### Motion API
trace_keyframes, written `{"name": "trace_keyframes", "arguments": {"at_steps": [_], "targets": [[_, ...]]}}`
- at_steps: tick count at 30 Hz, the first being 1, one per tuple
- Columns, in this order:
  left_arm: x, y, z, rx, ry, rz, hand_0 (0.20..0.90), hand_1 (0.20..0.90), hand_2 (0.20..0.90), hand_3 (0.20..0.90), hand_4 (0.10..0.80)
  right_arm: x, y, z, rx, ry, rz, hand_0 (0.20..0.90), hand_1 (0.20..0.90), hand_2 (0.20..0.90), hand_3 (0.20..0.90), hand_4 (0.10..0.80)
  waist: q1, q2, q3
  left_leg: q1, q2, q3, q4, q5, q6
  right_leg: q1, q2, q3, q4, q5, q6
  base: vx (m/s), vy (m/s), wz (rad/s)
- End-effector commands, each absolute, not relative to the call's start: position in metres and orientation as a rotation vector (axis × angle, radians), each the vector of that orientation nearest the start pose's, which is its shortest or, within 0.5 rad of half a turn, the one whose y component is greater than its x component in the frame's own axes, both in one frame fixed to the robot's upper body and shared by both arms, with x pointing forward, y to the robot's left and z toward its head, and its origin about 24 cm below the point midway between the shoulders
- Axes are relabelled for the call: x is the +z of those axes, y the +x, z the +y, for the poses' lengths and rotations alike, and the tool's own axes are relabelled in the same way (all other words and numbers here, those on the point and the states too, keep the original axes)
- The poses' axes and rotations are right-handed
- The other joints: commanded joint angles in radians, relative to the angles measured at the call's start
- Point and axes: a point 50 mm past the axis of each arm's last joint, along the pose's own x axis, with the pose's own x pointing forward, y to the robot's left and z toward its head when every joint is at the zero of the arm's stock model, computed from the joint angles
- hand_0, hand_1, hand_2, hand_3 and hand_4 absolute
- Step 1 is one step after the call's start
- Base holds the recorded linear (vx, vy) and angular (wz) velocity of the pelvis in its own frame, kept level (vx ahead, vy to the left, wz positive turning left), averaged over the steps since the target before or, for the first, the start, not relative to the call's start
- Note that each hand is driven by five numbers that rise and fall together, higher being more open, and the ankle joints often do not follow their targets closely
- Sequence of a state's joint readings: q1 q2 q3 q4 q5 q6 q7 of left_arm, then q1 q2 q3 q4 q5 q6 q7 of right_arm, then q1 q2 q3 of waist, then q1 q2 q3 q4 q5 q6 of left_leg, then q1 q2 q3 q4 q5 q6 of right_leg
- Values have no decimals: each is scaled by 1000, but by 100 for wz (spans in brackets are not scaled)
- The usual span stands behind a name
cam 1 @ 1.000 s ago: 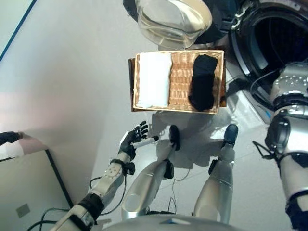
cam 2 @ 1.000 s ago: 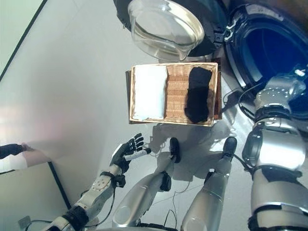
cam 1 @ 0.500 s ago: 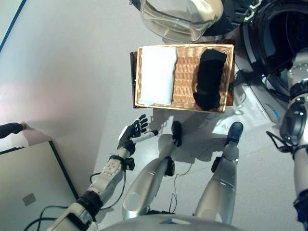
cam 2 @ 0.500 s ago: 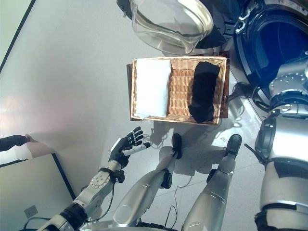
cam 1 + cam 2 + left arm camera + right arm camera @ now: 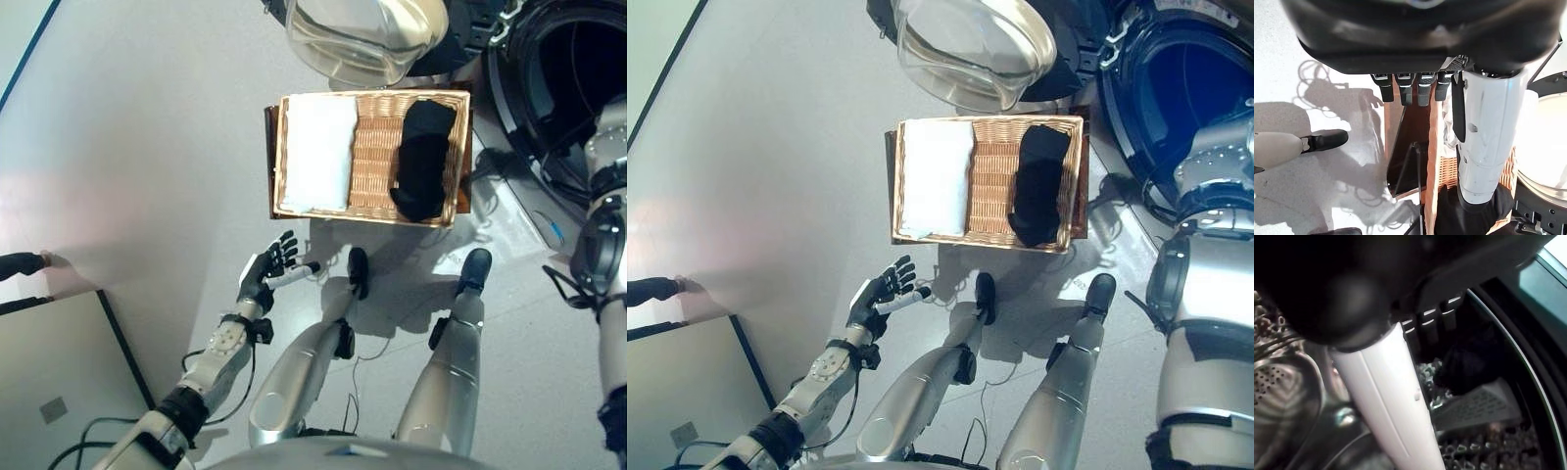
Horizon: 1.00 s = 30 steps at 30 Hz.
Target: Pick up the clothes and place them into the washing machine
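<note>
Left robot hand [image 5: 263,277] hovers over the floor [image 5: 147,147], nearest the robot, fingers spread wide and straight, white-covered thumb standing out; it holds nothing.

Beyond it, a wicker basket [image 5: 375,157] sits on a brown wooden stand, just short of the washing machine's open glass door [image 5: 362,34]. Basket's long axis runs left to right.

Inside the basket: white folded cloth [image 5: 318,152] along the left end, black garment [image 5: 421,160] along the right end. Bare wicker shows between them; the two are apart. Each lies with its long axis running near to far, across the basket's short dimension. Black garment's near end is at the basket's near rim.

Washing machine [image 5: 1176,88] stands at the far right, drum opening [image 5: 1205,98] dark, door swung to the left.

Right robot hand [image 5: 1430,325]: the wrist view shows it inside the perforated metal drum [image 5: 1288,377], fingers straight and relaxed, nothing held. A dark cloth [image 5: 1469,362] lies in the drum just past the fingers.
</note>
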<state>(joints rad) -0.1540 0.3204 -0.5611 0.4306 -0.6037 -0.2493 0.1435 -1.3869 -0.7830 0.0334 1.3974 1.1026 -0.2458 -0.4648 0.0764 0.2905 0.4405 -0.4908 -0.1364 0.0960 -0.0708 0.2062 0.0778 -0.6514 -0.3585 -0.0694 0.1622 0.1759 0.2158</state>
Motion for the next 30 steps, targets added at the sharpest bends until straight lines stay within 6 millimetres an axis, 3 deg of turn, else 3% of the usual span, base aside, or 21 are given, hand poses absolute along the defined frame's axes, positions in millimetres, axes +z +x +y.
{"name": "trace_keyframes", "arguments": {"at_steps": [1, 4, 5, 10, 20, 30], "targets": [[-2, 251, 145, -138, -149, 114, 900, 900, 900, 900, 800, 361, 344, -358, -861, 350, -621, 900, 900, 900, 900, 800, -20, 30, 28, -36, 81, 13, 156, -124, -125, 17, 54, 44, 46, -86, -59, -35, -10, -1], [6, 254, 149, -123, -145, 74, 900, 900, 900, 900, 800, 350, 349, -356, -912, 180, -539, 900, 900, 900, 900, 800, -23, 11, 40, -43, 83, 11, 164, -125, -124, 20, 61, 39, 43, -79, -61, -56, -12, -2], [10, 255, 154, -102, -138, 59, 900, 900, 900, 900, 800, 346, 353, -353, -928, 9, -487, 900, 900, 900, 900, 800, -27, -4, 49, -52, 85, 10, 171, -125, -124, 18, 64, 35, 43, -74, -62, -53, -12, -3], [15, 257, 158, -60, -140, 36, 900, 900, 900, 900, 800, 331, 360, -348, -995, -165, -391, 900, 900, 900, 900, 800, -31, -37, 61, -66, 91, 8, 181, -124, -124, 24, 70, 29, 30, -62, -65, -46, 4, 2], [12, 257, 164, 0, -139, 47, 900, 900, 900, 900, 800, 292, 379, -325, -952, -187, -297, 900, 900, 900, 900, 800, -33, -75, 67, -58, 101, -2, 189, -125, -123, 55, 83, 19, 18, -60, -69, -9, 3, 0], [8, 259, 172, 62, -133, 62, 900, 900, 900, 900, 800, 245, 400, -275, -823, -142, -262, 900, 900, 900, 900, 800, -34, -112, 62, -37, 113, -9, 198, -133, -122, 94, 90, 5, 10, -61, -74, -7, 2, 2]]}}
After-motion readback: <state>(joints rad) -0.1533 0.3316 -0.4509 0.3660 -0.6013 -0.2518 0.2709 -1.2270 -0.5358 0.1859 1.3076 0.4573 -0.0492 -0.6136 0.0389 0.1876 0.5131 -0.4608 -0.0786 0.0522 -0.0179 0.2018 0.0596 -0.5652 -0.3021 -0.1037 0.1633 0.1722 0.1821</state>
